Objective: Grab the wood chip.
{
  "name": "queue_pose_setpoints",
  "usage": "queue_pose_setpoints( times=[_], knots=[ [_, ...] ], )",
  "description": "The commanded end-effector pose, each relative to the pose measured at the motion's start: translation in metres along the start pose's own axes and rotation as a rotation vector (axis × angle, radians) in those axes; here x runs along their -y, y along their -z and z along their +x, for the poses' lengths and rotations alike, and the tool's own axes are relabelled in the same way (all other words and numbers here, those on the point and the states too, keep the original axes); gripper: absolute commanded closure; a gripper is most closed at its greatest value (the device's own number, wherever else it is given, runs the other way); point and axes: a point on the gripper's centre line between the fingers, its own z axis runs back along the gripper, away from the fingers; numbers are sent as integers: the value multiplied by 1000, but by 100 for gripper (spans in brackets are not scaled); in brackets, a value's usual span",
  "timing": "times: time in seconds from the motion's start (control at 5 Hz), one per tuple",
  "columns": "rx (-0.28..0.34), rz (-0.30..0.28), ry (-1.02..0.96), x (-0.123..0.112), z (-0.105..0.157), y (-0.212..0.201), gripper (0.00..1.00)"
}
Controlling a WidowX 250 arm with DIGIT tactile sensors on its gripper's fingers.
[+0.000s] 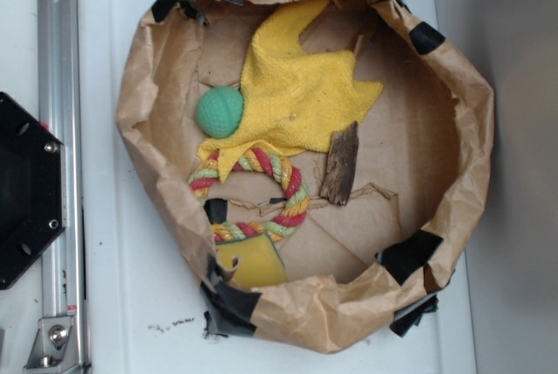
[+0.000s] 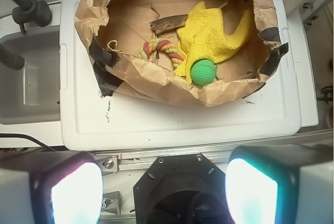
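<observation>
The wood chip [image 1: 340, 165] is a dark-brown sliver lying on the cardboard floor of a brown paper basin [image 1: 139, 104], just right of the rope ring [image 1: 250, 195] and below the yellow cloth [image 1: 301, 95]. In the wrist view the chip [image 2: 168, 23] lies near the basin's middle, left of the cloth [image 2: 214, 33]. My gripper [image 2: 164, 192] is open and empty, its two pads [image 2: 75, 195] wide apart at the bottom of the wrist view, high above the black base and well short of the basin. The gripper does not show in the exterior view.
A green ball [image 1: 220, 112] rests against the cloth; it also shows in the wrist view [image 2: 202, 71]. A yellow square piece [image 1: 251, 262] lies at the basin's near wall. The basin stands on a white lid [image 2: 172, 125]. The black robot base [image 1: 26, 191] and a metal rail [image 1: 59, 165] lie left.
</observation>
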Motion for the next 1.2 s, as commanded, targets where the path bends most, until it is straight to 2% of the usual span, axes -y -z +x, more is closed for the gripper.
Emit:
queue_pose_setpoints(
  times=[0.0,0.2,0.4,0.6,0.8,1.0],
  knots=[
    [0,0,0,0,0,0,0],
    [22,102,-167,-30,45,54,0],
    [21,86,-268,-33,89,86,0],
    [91,50,-479,-34,121,102,0],
    [174,47,-728,-32,137,119,0],
    [180,71,-796,-33,144,141,0]
  ],
)
